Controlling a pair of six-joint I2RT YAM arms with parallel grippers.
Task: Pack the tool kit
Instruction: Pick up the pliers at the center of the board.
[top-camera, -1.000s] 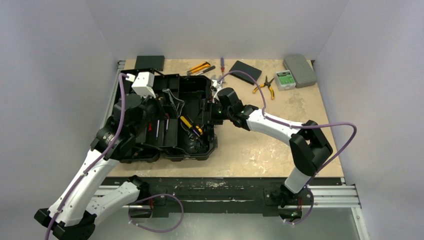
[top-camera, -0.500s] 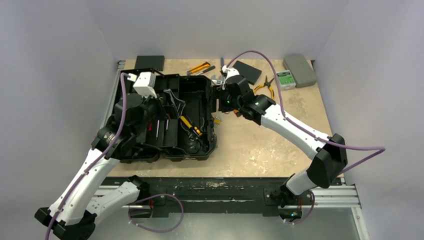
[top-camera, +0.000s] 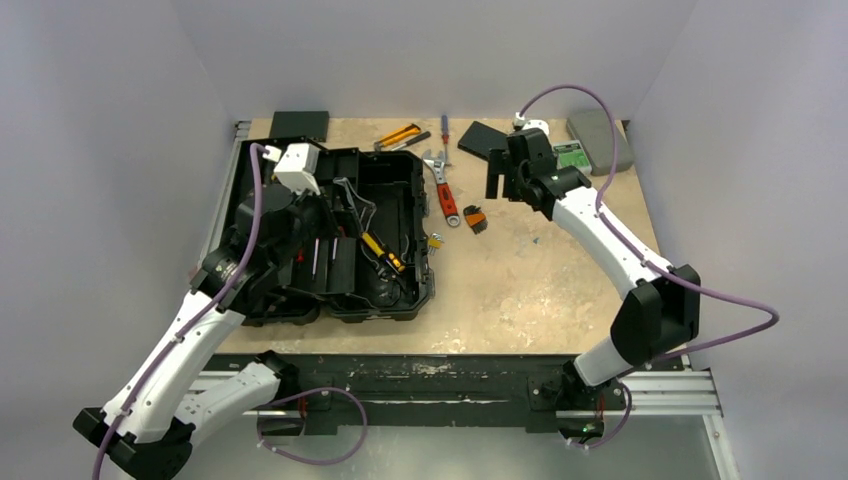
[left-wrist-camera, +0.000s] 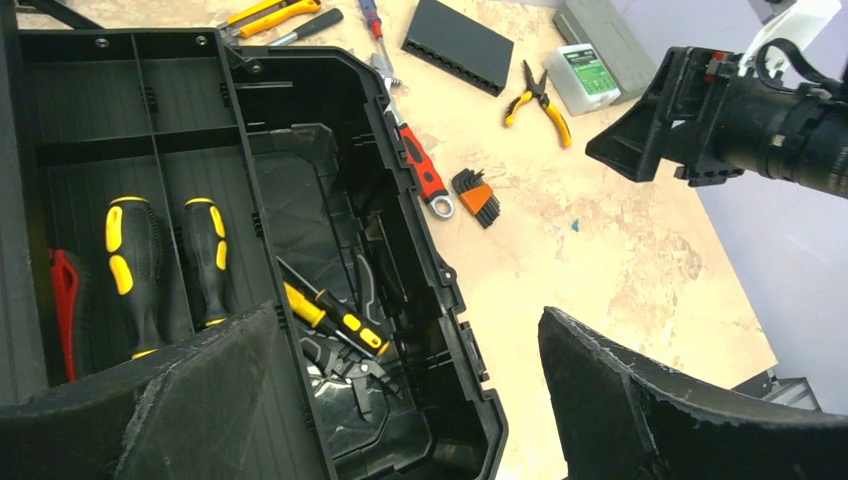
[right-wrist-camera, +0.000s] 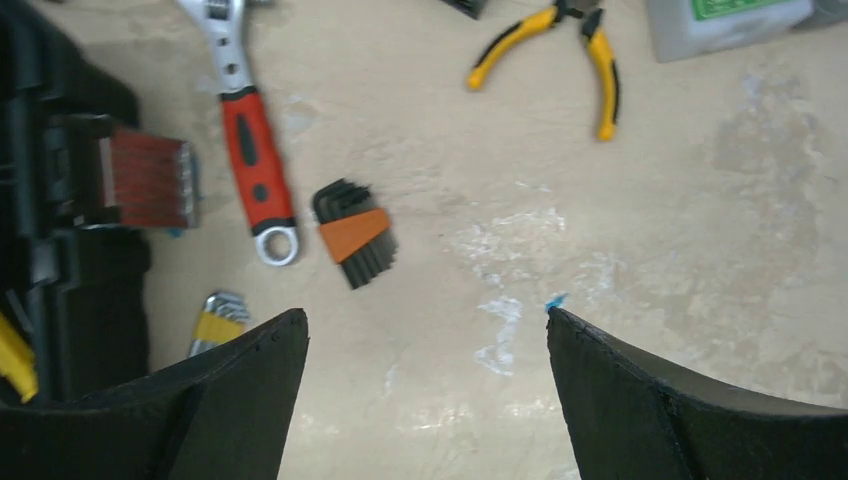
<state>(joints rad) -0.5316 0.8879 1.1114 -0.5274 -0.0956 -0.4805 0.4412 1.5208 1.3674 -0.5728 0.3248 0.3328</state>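
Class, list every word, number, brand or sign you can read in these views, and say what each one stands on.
No text here can be read.
Green label on the small pale box: it carries print, but it is too small and blurred to read.
Red-handled wrench: no legible marking.
Orange hex key holder: no legible marking.

Black toolbox (top-camera: 385, 300); red-handled wrench (right-wrist-camera: 258, 165); yellow-and-black pliers (right-wrist-camera: 600, 70); orange-banded black hex keys (right-wrist-camera: 355, 235); mottled beige table (right-wrist-camera: 650, 250).

Robot lab: white booth walls (top-camera: 110, 120), aluminium rail (top-camera: 660, 385).
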